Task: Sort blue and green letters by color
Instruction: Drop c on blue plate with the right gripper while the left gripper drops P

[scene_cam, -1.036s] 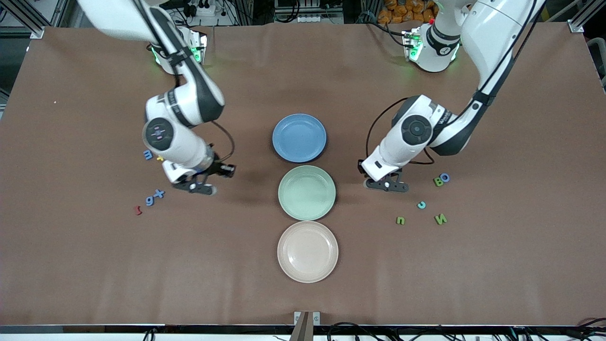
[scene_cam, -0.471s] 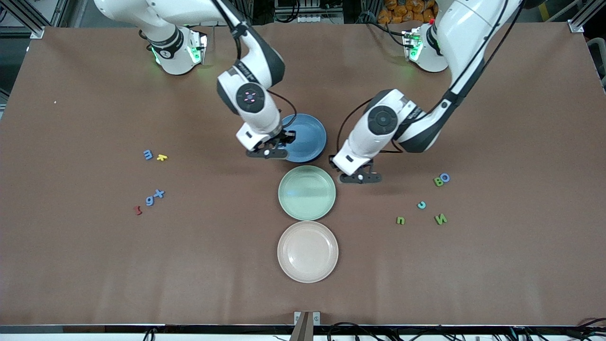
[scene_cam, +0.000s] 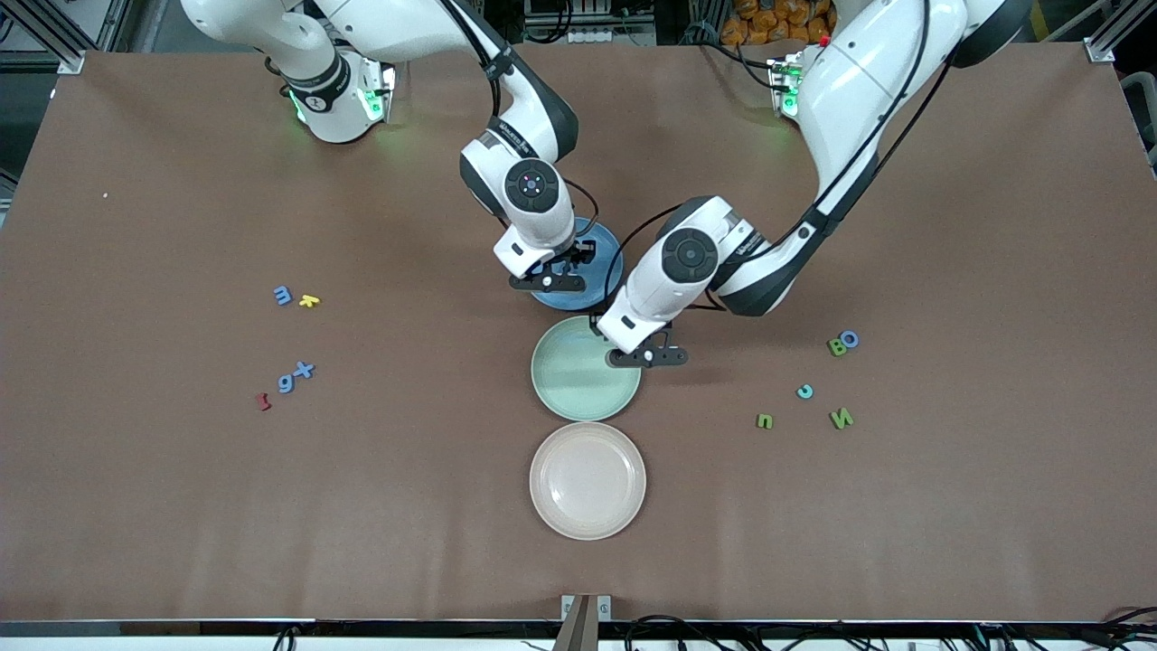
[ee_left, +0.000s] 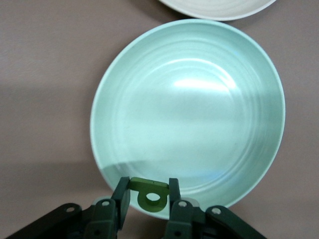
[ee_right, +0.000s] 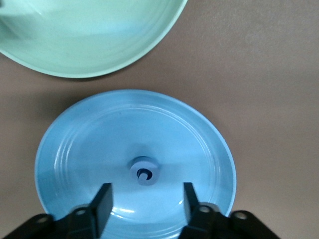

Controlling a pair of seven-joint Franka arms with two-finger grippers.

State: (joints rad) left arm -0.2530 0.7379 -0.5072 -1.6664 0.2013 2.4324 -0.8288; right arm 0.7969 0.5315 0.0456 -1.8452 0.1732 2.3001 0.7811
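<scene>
On the brown counter (scene_cam: 181, 506), the right gripper (ee_right: 145, 196), fingers released, hangs over the blue plate (ee_right: 89, 144) holding a blue letter (ee_right: 144, 171). The left gripper (ee_left: 148, 194) clenches a green letter (ee_left: 151, 196) above the green plate (ee_left: 149, 79), at its one-o'clock rim from the front camera.

Brown table (scene_cam: 181, 506) under even light, aluminium framing (scene_cam: 54, 36) and cables (scene_cam: 669, 626) along its edges.

Three plates: one blue (scene_cam: 598, 242), one green (scene_cam: 578, 384), one cream (scene_cam: 587, 481). Five blue letters: three loose on the worktop (scene_cam: 283, 295), a fourth (scene_cam: 849, 339), and one (ee_right: 144, 172) in the blue plate below the right claw (ee_right: 145, 199). Four green letters: three loose (scene_cam: 841, 418), one (ee_left: 149, 193) between the left claw's (ee_left: 149, 196) fingers. One teal (scene_cam: 804, 391), one yellow (scene_cam: 309, 301), one red (scene_cam: 264, 401).
</scene>
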